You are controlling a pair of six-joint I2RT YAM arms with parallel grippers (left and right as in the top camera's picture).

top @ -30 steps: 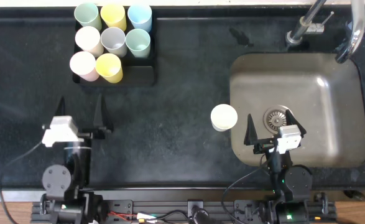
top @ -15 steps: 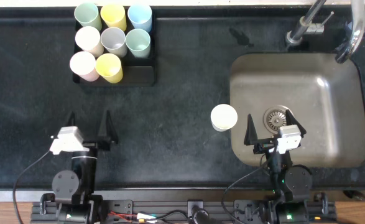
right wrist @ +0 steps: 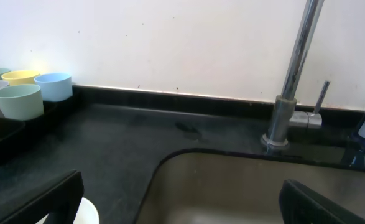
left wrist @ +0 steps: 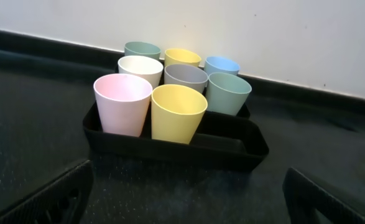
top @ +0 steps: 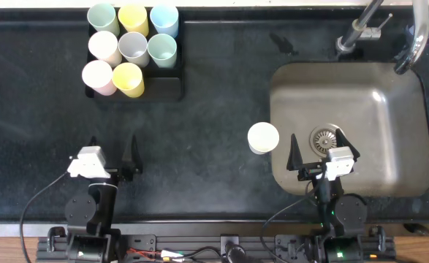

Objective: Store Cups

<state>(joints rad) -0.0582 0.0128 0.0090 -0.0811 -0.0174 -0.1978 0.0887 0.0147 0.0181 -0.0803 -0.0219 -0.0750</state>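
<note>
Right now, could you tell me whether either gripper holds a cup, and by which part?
Nothing is held: the left gripper and the right gripper are both open and empty, and the cream plastic cup stands free on the black countertop.

Black tray [top: 166,88], far left on the bench [top: 214,109], carrying eight upright cups. Far row: far green cup [top: 102,16], far yellow cup [top: 133,16], blue cup [top: 164,18]. Middle row: cream cup [top: 104,46], grey cup [top: 133,47], middle green cup [top: 161,50]. Near row: pink cup [top: 98,76], near yellow cup [top: 128,79]. Lone white cup [top: 263,137], on the bench just left of the sink [top: 382,124].
</note>
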